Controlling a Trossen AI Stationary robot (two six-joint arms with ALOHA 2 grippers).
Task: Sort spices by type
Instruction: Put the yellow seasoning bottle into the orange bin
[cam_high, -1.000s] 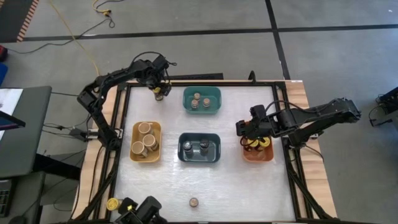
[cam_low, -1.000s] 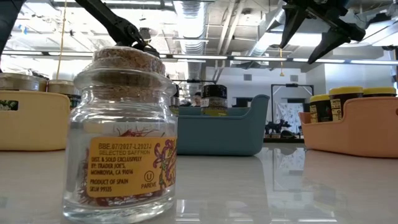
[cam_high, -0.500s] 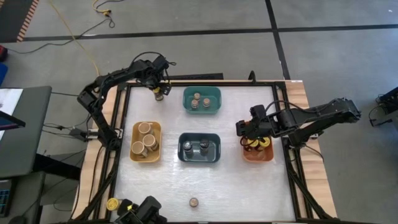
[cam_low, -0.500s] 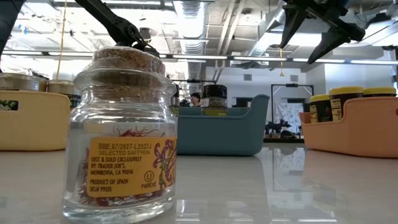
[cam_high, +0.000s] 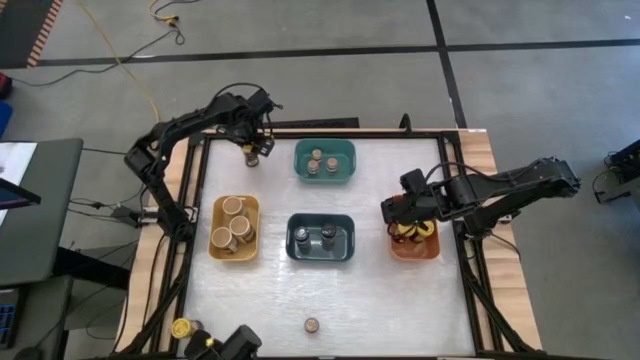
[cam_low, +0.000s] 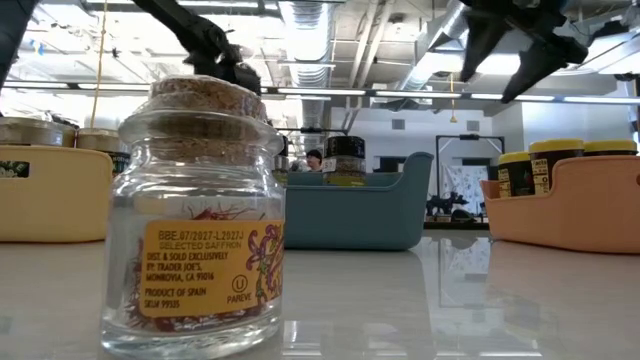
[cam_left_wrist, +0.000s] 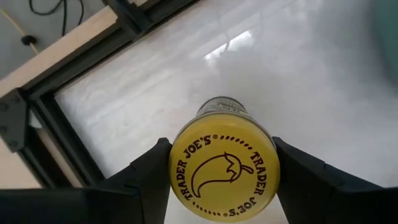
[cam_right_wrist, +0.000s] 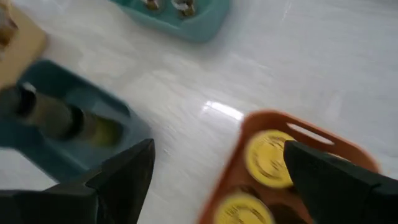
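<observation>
A pale table (cam_high: 380, 290) carries teal (cam_high: 324, 161), yellow (cam_high: 235, 225), dark-blue (cam_high: 321, 238) and orange bins (cam_high: 414, 243), plus a cork-topped jar (cam_high: 311, 325).

Yellow lid (cam_left_wrist: 224, 168) says "TRADER JOE'S" twice around a chili logo; near cork-topped jar (cam_low: 200, 215) label reads "SELECTED SAFFRON", "PRODUCT OF SPAIN", "PAREVE".

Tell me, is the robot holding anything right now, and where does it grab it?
Yes. The left gripper pinches a yellow-lidded spice jar by the sides of its lid. The right gripper is open and holds nothing, above the orange bin.

yellow-lidded jar (cam_left_wrist: 223, 176) | upright, far-left table corner | cork-topped saffron jar (cam_low: 197, 215) | upright, near edge
</observation>
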